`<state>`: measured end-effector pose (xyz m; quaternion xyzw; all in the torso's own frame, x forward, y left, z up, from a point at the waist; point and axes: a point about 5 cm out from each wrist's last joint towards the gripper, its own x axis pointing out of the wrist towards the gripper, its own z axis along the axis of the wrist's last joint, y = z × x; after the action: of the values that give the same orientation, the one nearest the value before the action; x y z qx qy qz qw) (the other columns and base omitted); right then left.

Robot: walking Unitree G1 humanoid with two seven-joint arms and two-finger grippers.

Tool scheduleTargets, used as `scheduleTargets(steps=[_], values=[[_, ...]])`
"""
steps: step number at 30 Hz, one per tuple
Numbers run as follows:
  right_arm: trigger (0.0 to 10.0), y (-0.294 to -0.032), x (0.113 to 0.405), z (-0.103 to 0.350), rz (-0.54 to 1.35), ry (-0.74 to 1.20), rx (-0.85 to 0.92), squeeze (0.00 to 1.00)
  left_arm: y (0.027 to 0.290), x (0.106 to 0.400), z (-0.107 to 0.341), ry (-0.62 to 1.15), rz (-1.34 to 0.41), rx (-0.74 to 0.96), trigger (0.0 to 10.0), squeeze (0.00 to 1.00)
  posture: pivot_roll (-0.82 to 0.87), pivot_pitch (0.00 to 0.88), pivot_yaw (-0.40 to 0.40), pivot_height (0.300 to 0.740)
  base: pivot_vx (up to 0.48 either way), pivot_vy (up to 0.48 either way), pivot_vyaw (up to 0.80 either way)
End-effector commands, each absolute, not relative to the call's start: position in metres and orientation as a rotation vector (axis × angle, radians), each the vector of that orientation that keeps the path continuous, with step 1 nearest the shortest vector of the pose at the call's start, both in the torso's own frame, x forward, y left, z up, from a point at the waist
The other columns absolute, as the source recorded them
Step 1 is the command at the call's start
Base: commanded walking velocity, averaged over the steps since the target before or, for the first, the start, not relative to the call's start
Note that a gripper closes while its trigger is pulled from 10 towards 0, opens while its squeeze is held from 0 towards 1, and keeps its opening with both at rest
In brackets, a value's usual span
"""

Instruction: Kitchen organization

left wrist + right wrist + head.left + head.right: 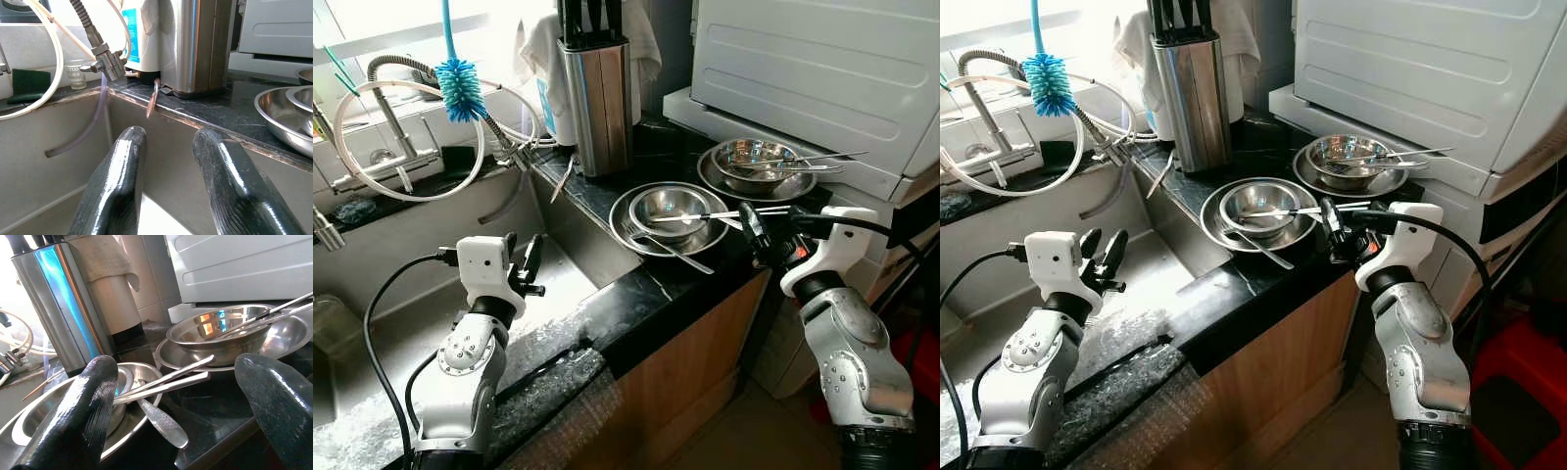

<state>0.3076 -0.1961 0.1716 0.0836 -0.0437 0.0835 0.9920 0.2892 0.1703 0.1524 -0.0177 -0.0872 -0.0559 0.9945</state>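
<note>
So the black marble-look counter (705, 269) runs along the right side of a stainless steel sink basin (411, 284), and two sets of steel dishes sit on it. Near the counter's front edge there's a shallow round steel plate (636, 235) with a smaller steel bowl (668, 210) nested in it, a pair of metal chopsticks (724, 214) laid across the bowl's rim pointing right, and a steel spoon (680, 252) with its handle sticking out over the plate toward the front edge. Further back, close to the white appliance (822, 69) at the counter's rear right, sits a second steel plate (715, 176) holding a second steel bowl (754, 162), with more chopsticks (813, 162) resting across it. A tall brushed-steel knife block (597, 103) stands at the counter's back corner next to the sink, with a white cloth (540, 44) draped behind it. The right gripper (754, 235) hovers just past the front plate's right side, fingers spread wide apart with nothing between them; in the right wrist view the near chopstick tips line up between its fingers (88, 406), but I can't really tell if anything touches. The left gripper (524, 262) hangs over the sink basin, its fingers (117, 186) parted too and empty, pointing toward the sink's far wall. A flexible metal faucet hose (499, 127) loops over the sink, and a blue bottle brush (460, 86) hangs above it.
</note>
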Motion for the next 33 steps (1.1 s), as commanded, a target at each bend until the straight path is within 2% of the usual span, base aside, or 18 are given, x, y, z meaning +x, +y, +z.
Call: scheduleTargets(steps=[1, 6, 7, 9, 33], values=[[10.0, -0.1959, 0.3107, 0.1753, 0.177, -0.089, 0.168, 0.00, 0.1707, 0.2890, 0.1576, -0.193, -0.110, -0.024, 10.0, 0.00, -0.20, 0.000, 0.049, 0.740, 0.000, 0.000, 0.00], [10.0, -0.2008, 0.3135, 0.1772, 0.130, -0.090, 0.156, 0.00, 0.1705, 0.2891, 0.1569, -0.189, -0.110, -0.024, 10.0, 0.00, -0.20, 0.000, 0.049, 0.740, 0.000, 0.000, 0.00], [8.5, -0.2022, 0.3142, 0.1761, 0.116, -0.083, 0.153, 0.00, 0.1704, 0.2889, 0.1568, -0.189, -0.110, -0.024, 10.0, 0.00, -0.20, 0.000, 0.048, 0.740, 0.000, 0.000, 0.00], [0.0, -0.2038, 0.3149, 0.1745, 0.100, -0.074, 0.156, 0.00, 0.1702, 0.2888, 0.1568, -0.188, -0.111, -0.024, 10.0, 0.00, -0.20, 0.000, 0.048, 0.740, 0.000, 0.000, 0.00], [0.0, -0.1976, 0.3165, 0.1746, 0.119, -0.077, 0.145, 0.00, 0.1704, 0.2887, 0.1557, -0.177, -0.107, -0.020, 10.0, 0.00, -0.19, 0.000, 0.045, 0.740, 0.000, 0.000, 0.00]])
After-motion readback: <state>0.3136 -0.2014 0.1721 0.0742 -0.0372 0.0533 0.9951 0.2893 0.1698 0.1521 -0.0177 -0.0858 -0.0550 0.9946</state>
